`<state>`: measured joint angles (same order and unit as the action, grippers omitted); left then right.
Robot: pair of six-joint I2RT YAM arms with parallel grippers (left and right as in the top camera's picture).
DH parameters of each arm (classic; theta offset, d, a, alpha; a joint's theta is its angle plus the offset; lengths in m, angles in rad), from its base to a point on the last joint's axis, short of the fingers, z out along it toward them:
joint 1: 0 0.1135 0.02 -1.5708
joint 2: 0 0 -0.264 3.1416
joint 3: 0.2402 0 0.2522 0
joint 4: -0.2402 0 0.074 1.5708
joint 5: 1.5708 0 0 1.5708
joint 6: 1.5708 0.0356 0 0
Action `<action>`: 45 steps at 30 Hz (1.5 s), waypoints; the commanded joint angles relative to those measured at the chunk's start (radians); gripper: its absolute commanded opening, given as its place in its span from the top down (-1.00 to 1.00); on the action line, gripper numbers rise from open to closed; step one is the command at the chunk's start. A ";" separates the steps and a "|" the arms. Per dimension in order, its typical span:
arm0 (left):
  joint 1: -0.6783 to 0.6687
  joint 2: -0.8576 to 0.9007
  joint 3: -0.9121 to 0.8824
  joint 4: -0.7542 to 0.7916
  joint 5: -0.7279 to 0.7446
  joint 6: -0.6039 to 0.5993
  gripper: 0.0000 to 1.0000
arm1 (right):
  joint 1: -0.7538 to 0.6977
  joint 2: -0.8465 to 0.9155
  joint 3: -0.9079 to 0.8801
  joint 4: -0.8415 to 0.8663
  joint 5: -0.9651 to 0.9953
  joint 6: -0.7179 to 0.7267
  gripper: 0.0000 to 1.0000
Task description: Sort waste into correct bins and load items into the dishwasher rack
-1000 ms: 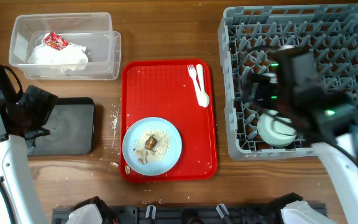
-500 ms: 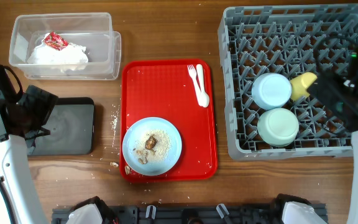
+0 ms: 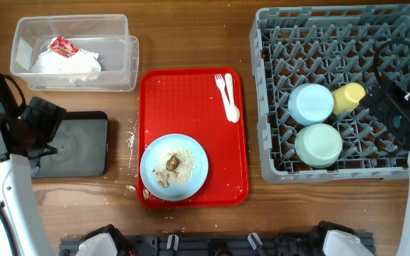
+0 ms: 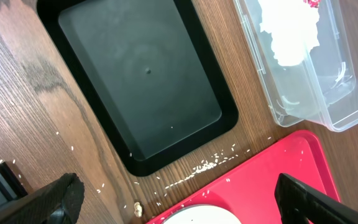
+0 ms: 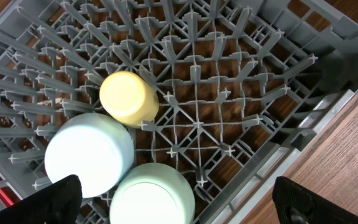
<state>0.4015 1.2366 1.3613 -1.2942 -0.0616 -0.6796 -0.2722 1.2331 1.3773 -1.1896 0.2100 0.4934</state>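
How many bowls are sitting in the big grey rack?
2. The light blue bowl sits in the dishwasher rack beside the yellow-green cup. The pale green bowl sits right next to it, nearer the robot's side. No other bowls show.

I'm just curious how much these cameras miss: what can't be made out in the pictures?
Overhead: the brown scrap on the plate is too small to identify.
Overhead: the print on the wrapper is too small to read.
Left wrist: the bottom edge cuts off the plate.
Both views: the napkins hide the floor of the tub beneath them.
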 commanded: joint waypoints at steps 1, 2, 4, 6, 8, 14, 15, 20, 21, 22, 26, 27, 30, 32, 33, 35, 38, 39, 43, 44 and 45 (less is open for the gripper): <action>0.007 -0.007 0.000 0.002 0.074 -0.013 -1.00 | -0.004 0.009 0.015 0.003 -0.009 0.006 -1.00; 0.007 -0.007 0.000 -0.006 0.133 -0.013 -1.00 | -0.004 0.009 0.015 0.003 -0.009 0.006 -0.99; 0.007 -0.007 0.000 -0.043 0.272 -0.013 -1.00 | -0.004 0.009 0.015 0.003 -0.009 0.006 -0.99; 0.004 -0.007 0.000 -0.083 0.385 -0.009 -1.00 | -0.004 0.009 0.015 0.003 -0.009 0.006 -1.00; -0.018 -0.007 0.000 -0.087 0.440 0.014 -0.99 | -0.004 0.009 0.015 0.003 -0.010 0.006 -1.00; -0.196 -0.007 0.000 -0.087 0.457 0.108 -0.99 | -0.004 0.009 0.015 0.003 -0.009 0.007 -0.99; -0.236 -0.007 0.000 -0.086 0.454 0.108 -0.99 | -0.004 0.009 0.015 0.003 -0.009 0.006 -0.99; -0.460 -0.007 0.000 -0.069 0.447 0.107 -0.99 | -0.004 0.009 0.015 0.003 -0.009 0.006 -0.99; -0.499 -0.006 0.000 -0.064 0.437 0.106 -0.99 | -0.004 0.009 0.015 0.003 -0.009 0.006 -0.99; -0.547 -0.006 0.000 -0.057 0.420 0.106 -1.00 | -0.004 0.009 0.015 0.003 -0.009 0.006 -1.00; -0.718 0.001 -0.002 -0.029 0.355 0.087 -1.00 | -0.004 0.009 0.015 0.003 -0.009 0.006 -0.99; -0.759 0.006 -0.002 -0.018 0.355 0.087 -1.00 | -0.004 0.009 0.015 0.003 -0.009 0.006 -1.00; -0.850 0.027 -0.002 0.014 0.355 0.087 -0.99 | -0.004 0.009 0.015 0.003 -0.009 0.006 -0.99; -0.899 0.046 -0.002 0.039 0.355 0.089 -0.99 | -0.004 0.009 0.015 0.003 -0.009 0.006 -0.99; -0.919 0.056 -0.002 0.051 0.356 0.089 -0.99 | -0.004 0.009 0.015 0.003 -0.009 0.006 -1.00; -0.949 0.076 -0.002 0.060 0.356 0.089 -0.99 | -0.004 0.009 0.015 0.003 -0.009 0.006 -0.99; -0.956 0.086 -0.002 0.066 0.356 0.088 -1.00 | -0.004 0.009 0.015 0.003 -0.009 0.006 -0.99; -0.956 0.086 -0.002 0.079 0.356 0.088 -1.00 | -0.004 0.009 0.015 0.003 -0.009 0.006 -0.99; -0.956 0.087 -0.002 0.099 0.388 0.088 -1.00 | -0.004 0.009 0.015 0.003 -0.009 0.006 -0.99; -0.957 0.088 -0.002 0.101 0.391 0.088 -0.99 | -0.004 0.009 0.015 0.003 -0.009 0.006 -0.99; -0.962 0.088 -0.002 0.102 0.390 0.088 -0.99 | -0.004 0.009 0.015 0.003 -0.010 0.006 -1.00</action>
<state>-0.5499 1.3193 1.3613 -1.1992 0.3122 -0.5964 -0.2722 1.2335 1.3773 -1.1892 0.2100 0.4934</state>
